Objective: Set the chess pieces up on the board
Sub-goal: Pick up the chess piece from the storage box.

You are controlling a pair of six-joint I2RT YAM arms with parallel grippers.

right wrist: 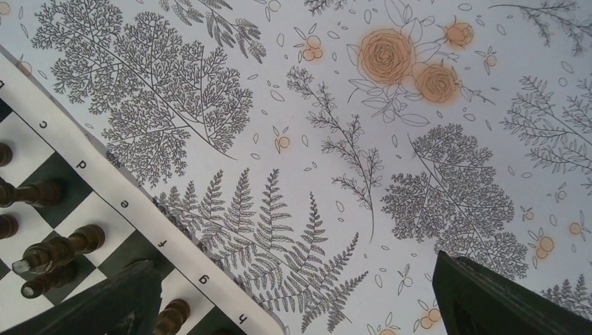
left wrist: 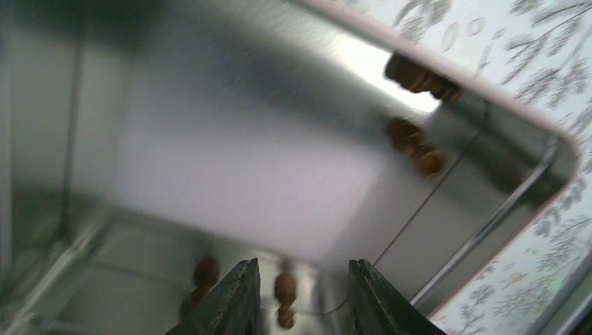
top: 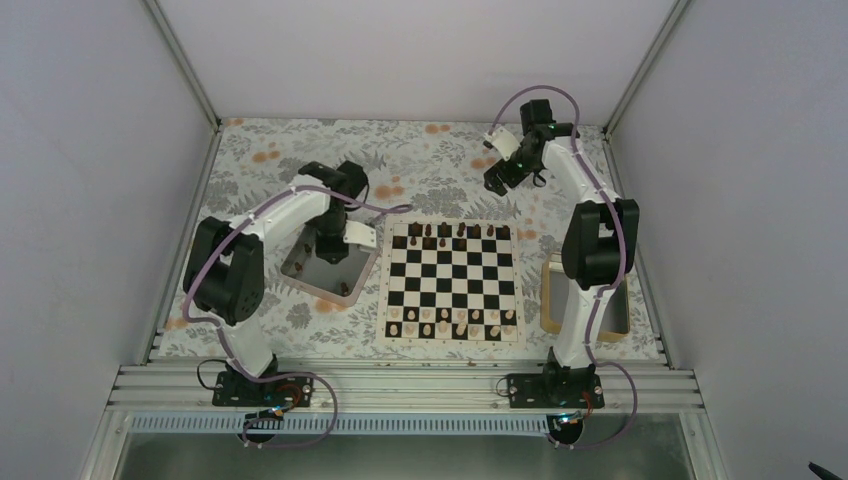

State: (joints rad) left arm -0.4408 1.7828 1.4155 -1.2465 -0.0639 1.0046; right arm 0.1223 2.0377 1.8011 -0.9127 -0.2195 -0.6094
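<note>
The board [top: 451, 281] lies mid-table. Dark brown chess pieces [top: 447, 233] stand along its far rows and pale ones along its near rows. More dark pieces lie in the metal tray [top: 362, 283] left of the board. My left gripper [top: 331, 261] reaches down into that tray. In the blurred left wrist view the left gripper [left wrist: 302, 265] is part open above a lying dark piece [left wrist: 285, 296], not yet round it. Another piece [left wrist: 204, 276] lies just left of the fingers. My right gripper [top: 498, 179] hangs wide open and empty beyond the board's far right corner.
Two more dark pieces [left wrist: 421, 75] [left wrist: 417, 145] lie near the tray's rim [left wrist: 551, 132]. The right wrist view shows the right gripper [right wrist: 294, 259] over the flowered tablecloth, with the board's lettered edge [right wrist: 126, 204] and standing dark pieces [right wrist: 59, 251] at lower left. A wooden tray [top: 550, 296] sits by the right arm.
</note>
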